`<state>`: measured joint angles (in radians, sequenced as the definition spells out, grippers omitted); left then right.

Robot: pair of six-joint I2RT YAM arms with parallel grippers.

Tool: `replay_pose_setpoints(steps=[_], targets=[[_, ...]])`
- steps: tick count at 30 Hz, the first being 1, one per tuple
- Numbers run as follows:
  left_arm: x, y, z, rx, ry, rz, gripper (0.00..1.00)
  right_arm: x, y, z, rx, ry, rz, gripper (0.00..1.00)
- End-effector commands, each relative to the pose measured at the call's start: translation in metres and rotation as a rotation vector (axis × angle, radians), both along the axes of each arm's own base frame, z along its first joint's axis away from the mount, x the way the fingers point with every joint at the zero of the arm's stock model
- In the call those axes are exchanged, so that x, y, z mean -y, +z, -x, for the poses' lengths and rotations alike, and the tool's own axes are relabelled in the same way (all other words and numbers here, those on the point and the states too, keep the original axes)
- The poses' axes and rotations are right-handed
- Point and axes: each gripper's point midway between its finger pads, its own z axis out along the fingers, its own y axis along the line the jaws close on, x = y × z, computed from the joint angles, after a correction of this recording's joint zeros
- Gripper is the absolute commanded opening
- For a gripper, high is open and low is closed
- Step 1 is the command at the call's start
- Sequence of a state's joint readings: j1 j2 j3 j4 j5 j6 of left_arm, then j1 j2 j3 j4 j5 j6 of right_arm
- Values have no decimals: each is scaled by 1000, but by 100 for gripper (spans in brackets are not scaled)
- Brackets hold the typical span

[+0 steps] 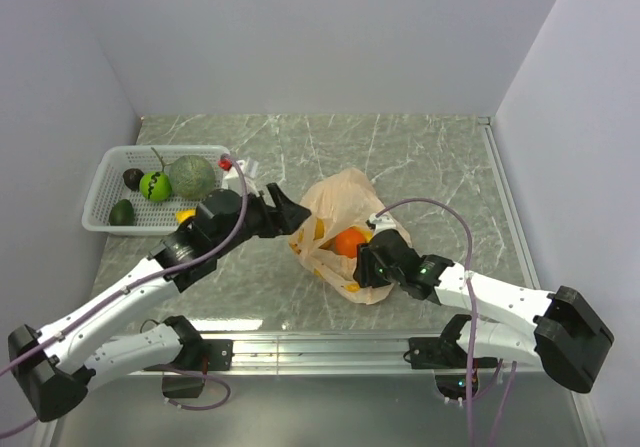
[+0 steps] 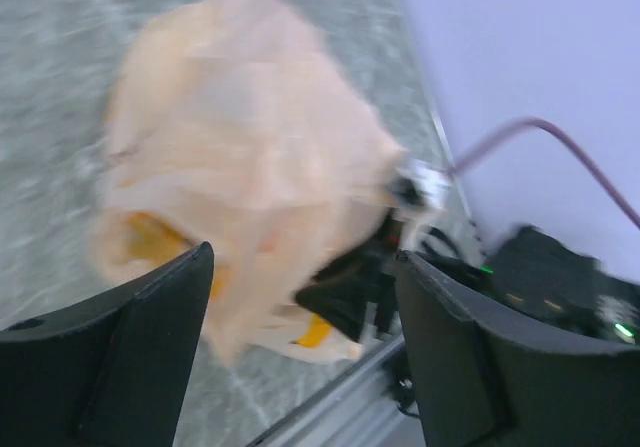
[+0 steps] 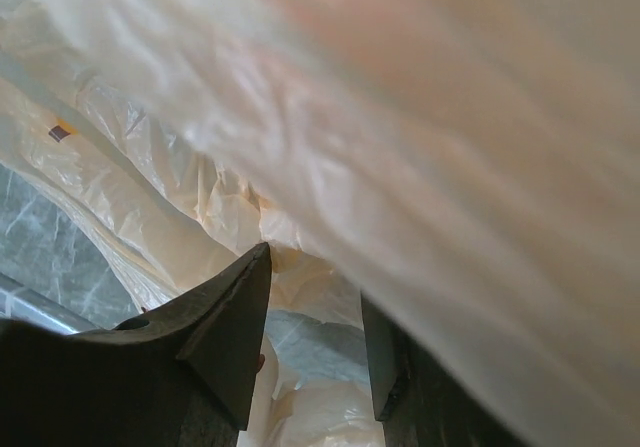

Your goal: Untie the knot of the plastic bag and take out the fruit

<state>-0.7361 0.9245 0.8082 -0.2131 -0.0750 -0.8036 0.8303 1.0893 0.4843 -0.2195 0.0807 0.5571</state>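
The pale-orange plastic bag [image 1: 345, 202] lies mid-table. A round orange fruit [image 1: 350, 242] and yellow pieces [image 1: 320, 230] show through its film. I cannot make out the knot. My left gripper [image 1: 290, 212] is open well above the bag's left side. In the left wrist view the blurred bag [image 2: 250, 137] fills the space ahead of the wide-open left gripper [image 2: 300, 252], with yellow fruit [image 2: 150, 237] showing through. My right gripper [image 1: 365, 265] is at the bag's near right edge. In its wrist view the right gripper [image 3: 315, 277] is open, and bag film [image 3: 400, 117] drapes over one finger.
A white basket [image 1: 105, 172] stands at the far left with a grey-green melon [image 1: 192, 175], a bright green round fruit [image 1: 155, 185] and dark fruits [image 1: 122, 212]. A small yellow piece [image 1: 185, 215] lies inside it. Grey walls enclose the table; a metal rail [image 1: 330, 345] runs along the near edge.
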Motion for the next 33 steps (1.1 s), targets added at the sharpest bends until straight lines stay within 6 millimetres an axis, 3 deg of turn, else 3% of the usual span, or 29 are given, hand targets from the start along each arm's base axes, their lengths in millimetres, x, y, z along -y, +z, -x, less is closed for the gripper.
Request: replay_pose_setpoints(steps=[1,4,9,10,11,13,14,21,24,33], targets=[[34,28,20,76,-163,-32,78,-13,20,-13,49,-11,-68,48],[74,14,28,48,-268,-75,70,-7,25,-17,67,-43,-58,48],[120,-34,28,-59,-321,-152,62,10,28,-23,89,-134,-48,48],[122,-42,23,-67,-299,-170,62,12,29,-22,94,-140,-57,48],[123,-63,20,-111,-280,-214,62,12,31,-23,98,-143,-66,48],[127,-71,10,-125,-245,-243,63,14,29,-21,93,-148,-68,48],[127,-87,2,-140,-211,-289,64,14,30,-21,93,-148,-70,48],[142,-105,-36,-107,-132,-352,81,13,25,-16,71,-156,-98,50],[154,-111,-43,-108,-139,-360,86,15,23,-12,65,-165,-104,50],[166,-167,-45,-217,-157,-438,85,19,19,-9,59,-188,-122,52]])
